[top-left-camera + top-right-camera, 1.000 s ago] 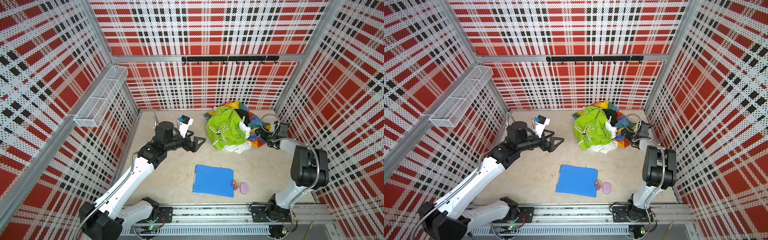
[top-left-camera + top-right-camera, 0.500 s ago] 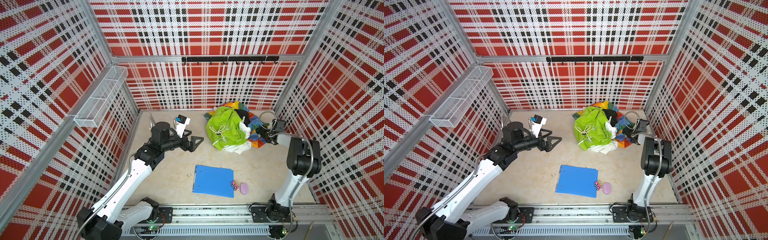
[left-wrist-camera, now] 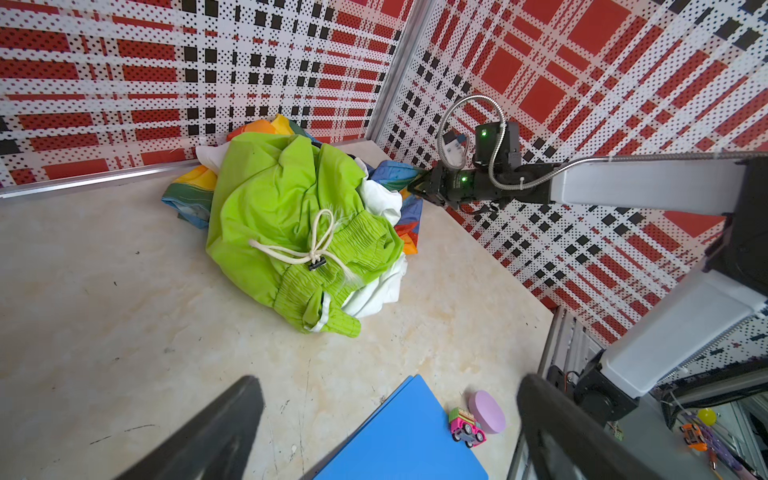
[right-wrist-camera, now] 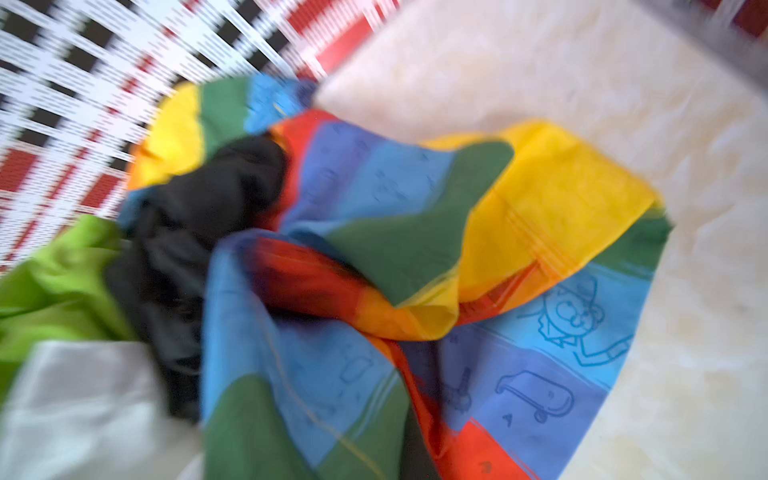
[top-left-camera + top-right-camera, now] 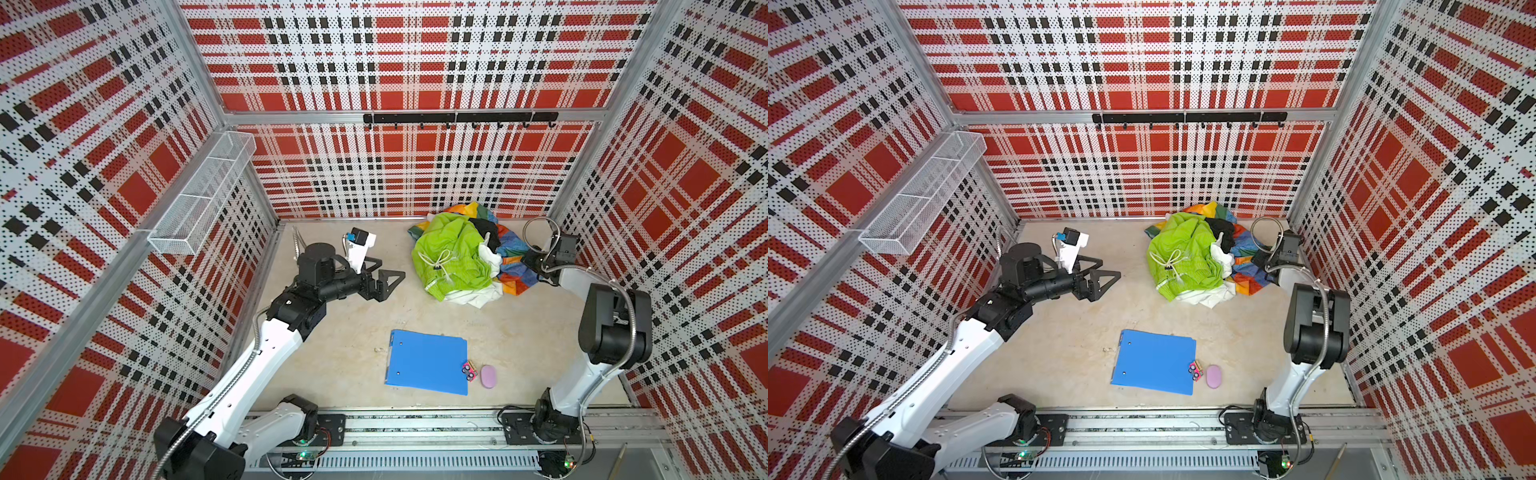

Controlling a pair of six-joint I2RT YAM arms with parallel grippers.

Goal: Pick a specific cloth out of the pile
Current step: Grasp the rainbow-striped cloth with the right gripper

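The pile (image 5: 453,253) lies at the back right of the floor, with a lime green drawstring garment on top and white (image 5: 490,257) and black (image 5: 486,228) pieces beside it. The multicoloured cloth (image 5: 509,249) (image 5: 1246,249) (image 4: 374,187) spreads under and to the right of the pile. My right gripper (image 5: 530,262) (image 5: 1258,258) (image 3: 417,183) is at the cloth's right edge, shut on its fabric; the cloth hides its fingers in the blurred right wrist view. My left gripper (image 5: 388,276) (image 5: 1102,272) (image 3: 388,386) hovers open to the left of the pile, holding nothing.
A blue folder (image 5: 428,361) lies at the front centre, with a small pink toy car (image 5: 469,370) and a lilac oval piece (image 5: 488,376) at its right edge. A wire basket (image 5: 203,195) hangs on the left wall. A black hook rail (image 5: 457,118) runs along the back wall.
My right gripper has closed from open onto the multicoloured cloth's edge, after reaching in towards the pile. The left arm has drawn back slightly and stays open.
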